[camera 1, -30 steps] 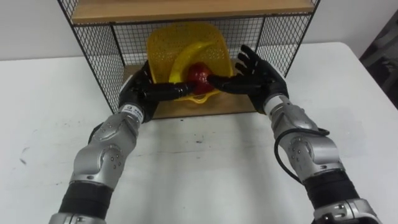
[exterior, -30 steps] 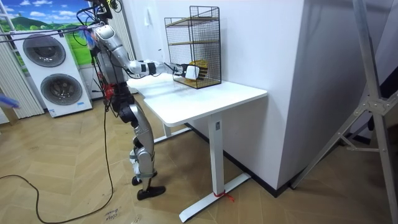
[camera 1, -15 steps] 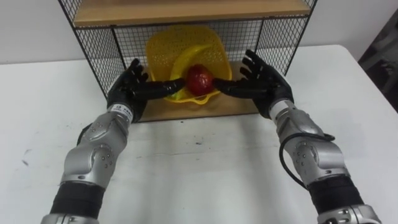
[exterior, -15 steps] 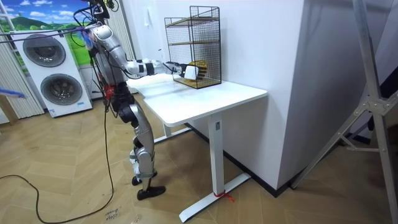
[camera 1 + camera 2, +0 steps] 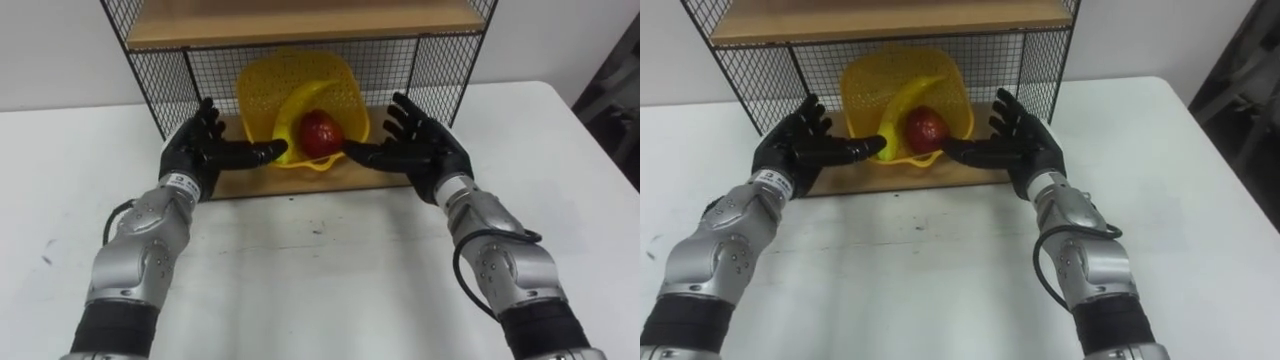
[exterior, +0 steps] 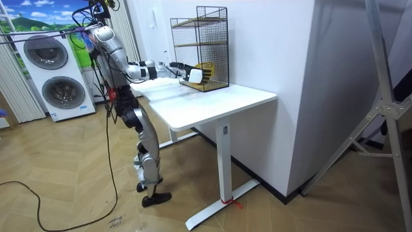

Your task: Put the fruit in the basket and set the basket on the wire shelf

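Basket [image 5: 290, 72] with banana [image 5: 288, 106] and apple [image 5: 318, 132] sits on shelf [image 5: 262, 180]. Left hand [image 5: 196, 150] and right hand [image 5: 426, 152] are spread open just beside it, empty.

The basket [image 5: 262, 82] is bright yellow with a fine hole pattern all over, and the banana [image 5: 292, 103] is pretty much the same yellow. The apple [image 5: 318, 132], at 5 o'clock from the banana, is deep red. The wire shelf [image 5: 150, 82] is black square-grid mesh with light brown wood boards [image 5: 300, 20]. The table [image 5: 320, 280] is white with a few dark specks. The left hand [image 5: 203, 152] and right hand [image 5: 425, 155] are black.
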You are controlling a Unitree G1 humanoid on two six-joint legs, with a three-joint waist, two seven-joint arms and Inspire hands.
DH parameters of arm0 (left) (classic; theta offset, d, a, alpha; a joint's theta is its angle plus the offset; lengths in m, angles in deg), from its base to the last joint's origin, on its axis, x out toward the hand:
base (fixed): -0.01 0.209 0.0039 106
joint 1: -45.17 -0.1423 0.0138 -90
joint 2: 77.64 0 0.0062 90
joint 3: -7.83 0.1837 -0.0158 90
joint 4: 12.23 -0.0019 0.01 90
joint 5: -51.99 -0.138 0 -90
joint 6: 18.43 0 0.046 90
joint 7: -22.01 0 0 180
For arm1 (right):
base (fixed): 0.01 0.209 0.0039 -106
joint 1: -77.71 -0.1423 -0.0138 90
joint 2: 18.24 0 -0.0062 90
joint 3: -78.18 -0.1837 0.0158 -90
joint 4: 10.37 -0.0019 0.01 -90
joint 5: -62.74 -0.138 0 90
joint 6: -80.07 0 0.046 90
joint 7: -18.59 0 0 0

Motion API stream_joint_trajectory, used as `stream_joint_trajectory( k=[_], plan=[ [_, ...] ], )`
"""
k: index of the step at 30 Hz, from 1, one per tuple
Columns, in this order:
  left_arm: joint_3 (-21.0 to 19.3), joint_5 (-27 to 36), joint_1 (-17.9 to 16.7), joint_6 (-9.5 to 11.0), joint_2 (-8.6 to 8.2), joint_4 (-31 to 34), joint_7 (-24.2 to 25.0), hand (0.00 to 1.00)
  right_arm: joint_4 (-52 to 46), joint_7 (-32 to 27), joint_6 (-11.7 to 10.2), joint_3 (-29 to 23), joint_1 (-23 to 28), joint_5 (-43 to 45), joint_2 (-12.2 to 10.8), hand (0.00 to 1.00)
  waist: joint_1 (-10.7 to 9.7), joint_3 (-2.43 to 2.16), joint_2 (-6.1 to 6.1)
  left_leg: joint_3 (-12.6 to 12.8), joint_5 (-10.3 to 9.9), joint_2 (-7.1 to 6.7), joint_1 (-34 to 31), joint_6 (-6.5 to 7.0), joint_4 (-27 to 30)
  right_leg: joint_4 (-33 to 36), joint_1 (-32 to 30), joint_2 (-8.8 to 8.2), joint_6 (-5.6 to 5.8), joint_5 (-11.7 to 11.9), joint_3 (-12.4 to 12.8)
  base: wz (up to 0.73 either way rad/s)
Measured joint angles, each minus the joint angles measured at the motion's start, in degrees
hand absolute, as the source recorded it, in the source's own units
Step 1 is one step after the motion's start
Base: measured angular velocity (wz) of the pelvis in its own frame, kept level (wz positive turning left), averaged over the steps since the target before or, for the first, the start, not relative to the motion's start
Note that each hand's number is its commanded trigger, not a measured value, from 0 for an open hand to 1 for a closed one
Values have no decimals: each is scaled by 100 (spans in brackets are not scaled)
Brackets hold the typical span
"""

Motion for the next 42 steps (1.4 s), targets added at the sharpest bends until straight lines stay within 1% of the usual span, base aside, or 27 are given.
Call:
stream_joint_trajectory(
  k=[4,6,9,13,15,16,18,19,21,25,27,30,32,36,38,39,42],
  plan=[
    [-18,21,-30,10,2,150,35,0,-44,9,0,0,33,11,18,0,41,-2,-1,1,10,3,-13,-16,-48,20,-53,4,-6,-4,3,0],
    [-34,18,-219,90,-5,345,122,0,-349,13,0,0,193,26,18,0,37,-6,-6,1,14,3,-12,-23,-72,17,-61,6,-7,-5,0,0],
    [-41,19,-460,132,-7,578,221,0,-805,21,-15,1,467,38,32,0,40,-10,-12,2,16,8,-10,-26,-89,-2,-56,16,-7,-5,3,0],
    [-48,-11,-712,174,-9,857,236,0,-1072,-22,-89,-96,723,101,51,0,32,-11,-11,2,16,10,9,-26,-88,-94,4,28,-13,-2,6,0],
    [-44,-31,-944,227,-24,1173,332,0,-1179,61,-137,-186,872,174,132,0,18,-12,-15,-1,16,10,37,-27,-103,-81,16,26,-12,-2,5,0],
    [-46,-39,-992,243,-24,1247,364,0,-1243,61,-143,-189,914,219,133,0,22,-12,-16,-1,16,10,37,-27,-110,-80,14,27,-12,-2,5,0],
    [-60,-38,-1133,356,-24,1402,472,0,-1364,71,-185,-190,1010,332,136,0,35,-11,-16,-1,16,10,66,-27,-138,-82,29,30,-13,-2,6,0],
    [-69,-37,-1207,395,-24,1482,544,0,-1403,109,-249,-190,1081,414,137,0,38,-12,-20,-1,15,11,90,-28,-139,-82,55,32,-13,-3,8,0],
    [-100,-61,-1423,495,-21,1743,654,0,-1702,161,-300,-206,1305,611,141,0,11,-8,-28,-1,15,11,95,-28,-145,-82,58,30,-13,-3,8,0],
    [-160,-226,-1667,516,-16,2135,732,0,-2044,279,-313,-297,1574,772,168,0,-15,-9,-66,9,14,10,92,-29,-191,-82,49,31,-13,-3,17,0],
    [-179,-224,-1846,626,-13,2401,760,0,-2242,403,-321,-419,1691,763,179,0,-20,-8,-72,16,14,9,93,-29,-194,-88,51,29,-13,-3,18,0],
    [-179,-219,-2038,773,-9,2579,775,0,-2368,453,-451,-434,1778,746,202,0,-27,-8,-74,16,14,9,98,-29,-194,-91,58,30,-13,-3,15,0],
    [-181,-217,-2143,827,-8,2623,777,0,-2393,469,-514,-449,1823,746,202,0,-30,-8,-74,15,14,9,97,-29,-195,-92,58,30,-13,-3,13,0],
    [-185,-211,-2239,869,-3,2624,791,0,-2470,500,-548,-465,1896,750,205,0,-27,-7,-75,13,13,9,76,-29,-198,-92,38,30,-13,-3,11,0],
    [-198,-215,-2288,944,15,2629,868,0,-2705,505,-571,-471,2097,777,226,0,-33,-8,-75,8,13,10,42,-28,-198,-98,11,30,-13,-3,2,0],
    [-196,-216,-2357,1016,15,2639,899,0,-2806,509,-624,-472,2232,779,262,0,-44,-8,-76,4,9,10,39,-31,-202,-100,12,32,-13,-3,-1,0],
    [-221,-216,-2498,1053,11,2688,1028,0,-3034,584,-700,-525,2491,879,313,0,-74,-7,-77,7,7,11,28,-32,-212,-120,10,36,-13,-3,4,0]
  ],
)
